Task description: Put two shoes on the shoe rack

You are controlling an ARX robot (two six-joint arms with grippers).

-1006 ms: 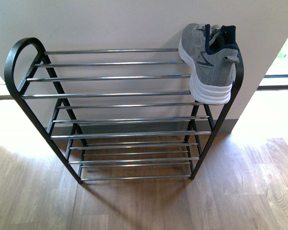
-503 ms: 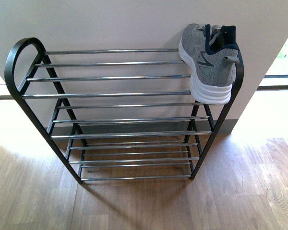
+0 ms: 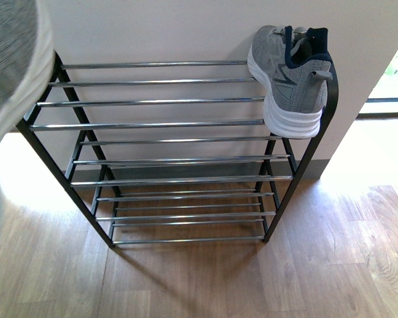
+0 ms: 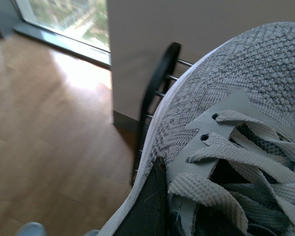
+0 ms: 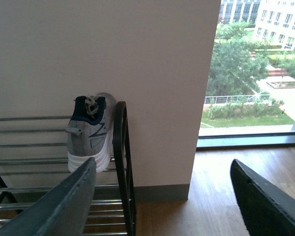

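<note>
One grey sneaker [image 3: 292,79] rests on the right end of the shoe rack's [image 3: 166,103] top shelf, heel outward over the front rod. A second grey sneaker [image 3: 10,59] fills the left edge of the front view, blurred and close, and hides the rack's left loop. In the left wrist view my left gripper [image 4: 182,206] is shut on this sneaker [image 4: 236,98], with one black finger [image 4: 150,206] against its side by the laces. My right gripper [image 5: 162,196] hangs open and empty, right of the rack's end loop [image 5: 120,147]. The shelved sneaker [image 5: 91,132] sits just left of that loop.
The rack stands against a white wall [image 3: 152,33] on a wooden floor [image 3: 331,252]. Floor-level windows [image 5: 250,73] flank the wall on both sides. A pale blue shape [image 4: 32,228] shows low on the floor in the left wrist view.
The held grey sneaker has come into the front view from the left and now covers the rack's left loop. The sneaker on the top shelf has not moved.
</note>
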